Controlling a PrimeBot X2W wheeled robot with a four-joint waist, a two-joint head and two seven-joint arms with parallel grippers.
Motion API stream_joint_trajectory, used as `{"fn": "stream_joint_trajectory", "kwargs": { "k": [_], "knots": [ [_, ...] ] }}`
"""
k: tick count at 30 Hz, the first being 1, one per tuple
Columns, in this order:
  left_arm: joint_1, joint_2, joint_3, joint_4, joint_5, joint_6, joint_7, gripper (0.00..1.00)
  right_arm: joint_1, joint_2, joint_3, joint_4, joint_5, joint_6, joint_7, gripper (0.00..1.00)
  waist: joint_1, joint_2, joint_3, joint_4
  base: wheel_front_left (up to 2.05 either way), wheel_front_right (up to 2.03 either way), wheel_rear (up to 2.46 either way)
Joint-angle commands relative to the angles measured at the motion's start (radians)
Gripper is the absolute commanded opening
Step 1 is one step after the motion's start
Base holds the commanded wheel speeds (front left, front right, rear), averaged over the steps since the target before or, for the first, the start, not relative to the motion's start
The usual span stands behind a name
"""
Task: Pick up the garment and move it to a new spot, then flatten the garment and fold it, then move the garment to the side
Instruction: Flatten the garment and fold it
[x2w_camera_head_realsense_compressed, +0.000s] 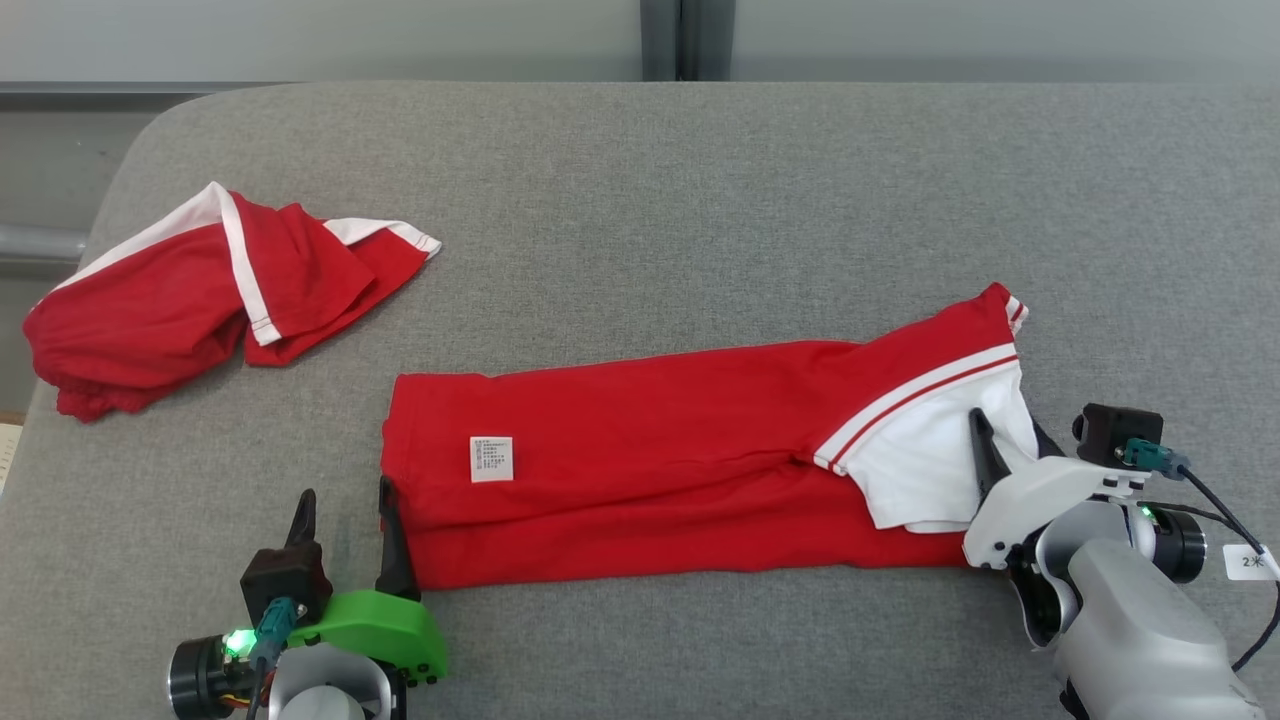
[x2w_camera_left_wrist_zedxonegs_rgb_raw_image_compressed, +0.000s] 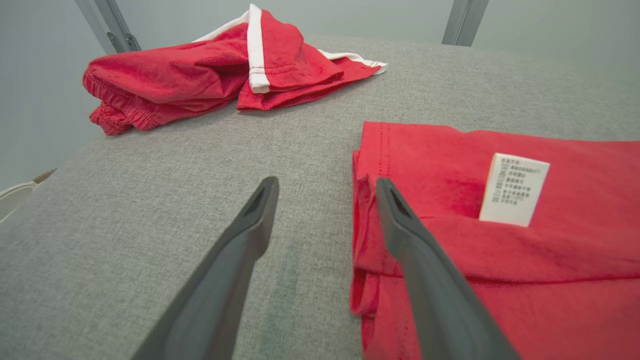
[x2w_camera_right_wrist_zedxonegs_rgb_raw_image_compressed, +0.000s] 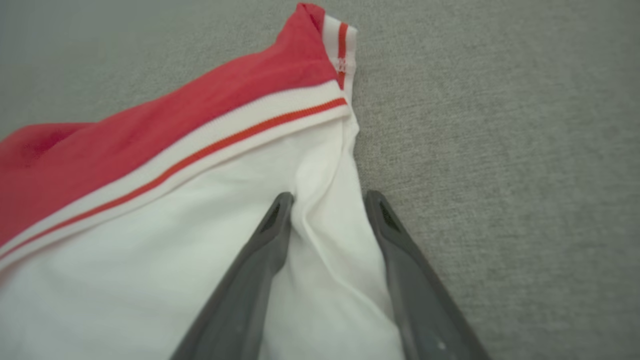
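Left end effector (x2w_camera_head_realsense_compressed: 345, 490), fingers spread, sits at the folded red garment's (x2w_camera_head_realsense_compressed: 650, 440) near end, its inner finger touching the edge. The right end effector (x2w_camera_right_wrist_zedxonegs_rgb_raw_image_compressed: 330, 196), also spread, straddles white cloth at the opposite end. The garment's long axis runs between them.

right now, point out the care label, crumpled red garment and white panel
care label (x2w_camera_left_wrist_zedxonegs_rgb_raw_image_compressed: 513, 189), left wrist view, middle of the tag
crumpled red garment (x2w_camera_head_realsense_compressed: 140, 320), head view, its red body
white panel (x2w_camera_right_wrist_zedxonegs_rgb_raw_image_compressed: 150, 260), right wrist view, its lower left cloth

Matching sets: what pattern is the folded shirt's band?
The band is white with one thin red stripe; clearest in right wrist view.
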Motion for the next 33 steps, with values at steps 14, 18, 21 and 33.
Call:
{"fn": "stream_joint_trajectory", "kwargs": {
  "k": [14,18,21,33],
  "knots": [
    [-0.025,0.004,-0.011,0.004,0.000,-0.003,0.000,1.00,0.014,-0.062,-0.161,-0.084,0.000,0.002,-0.009,0.00,0.0001,0.0000,-0.008,-0.053,0.00,0.00,0.00],
    [-0.020,0.004,-0.012,0.006,0.001,-0.005,0.000,1.00,0.039,-0.046,-0.220,-0.159,-0.042,0.002,-0.009,0.00,0.0001,0.0000,-0.013,-0.070,0.00,0.00,0.00],
    [-0.017,0.004,-0.015,0.008,-0.001,-0.005,0.000,1.00,0.060,-0.015,-0.220,-0.224,-0.059,0.003,-0.009,0.00,0.0001,0.0000,-0.021,-0.077,0.00,0.00,0.00],
    [-0.007,0.004,-0.046,0.015,-0.012,-0.013,0.000,1.00,0.134,0.063,0.032,-0.419,0.034,0.003,-0.009,0.00,0.0001,0.0000,-0.051,-0.005,0.00,0.00,0.00]
  ]
}}
